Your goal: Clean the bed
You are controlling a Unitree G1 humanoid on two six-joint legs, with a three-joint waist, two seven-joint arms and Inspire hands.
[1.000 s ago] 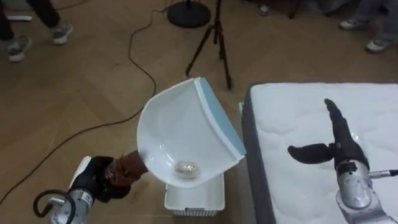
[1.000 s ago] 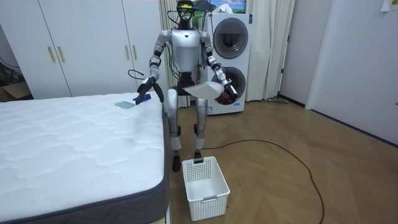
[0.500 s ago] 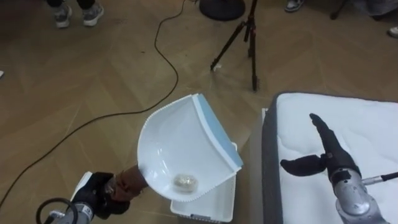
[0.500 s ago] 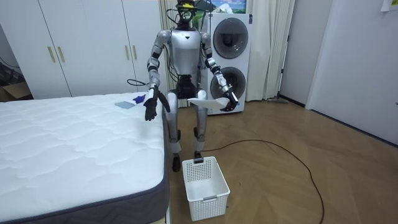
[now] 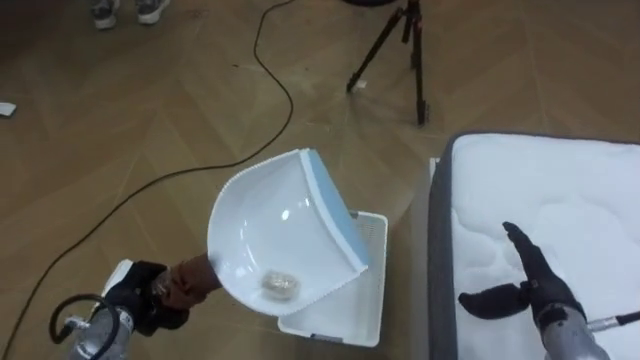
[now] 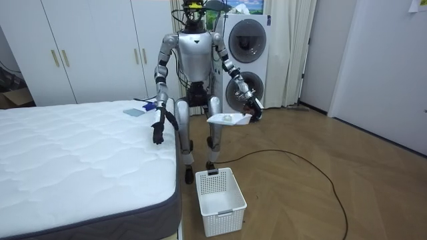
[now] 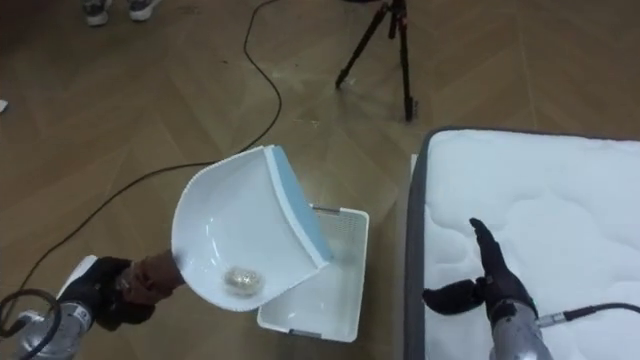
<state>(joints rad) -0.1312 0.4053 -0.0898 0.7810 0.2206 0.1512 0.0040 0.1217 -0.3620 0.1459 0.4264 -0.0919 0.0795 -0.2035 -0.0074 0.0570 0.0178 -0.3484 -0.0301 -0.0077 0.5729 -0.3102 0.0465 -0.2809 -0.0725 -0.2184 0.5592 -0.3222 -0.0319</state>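
Starting at your far left, a dark cable (image 5: 237, 160) snakes over the herringbone wood floor, and a person's shoes (image 5: 120, 10) are cut off by the top edge. Low in the corner, the left hand (image 5: 135, 296) is curled tight round the brown handle (image 5: 190, 278) of the dustpan (image 5: 270, 225). The dustpan is a smooth white plastic scoop with a pale blue strip along its lip, held up off the floor. The rubbish you want is a small crumpled pale scrap (image 5: 278, 284) lying deep in the pan; what it is made of is hard to tell. The pan covers part of the white slatted basket (image 5: 366, 288), which stands on the floor just beside the bed's corner. A black tripod (image 5: 404, 52) stands farther off, its top out of frame. Then comes the bed (image 5: 560, 190), a quilted white mattress with a grey side band. The right hand (image 5: 530, 288) is over it, fingers straight and thumb spread, holding nothing. It does not touch the cover.
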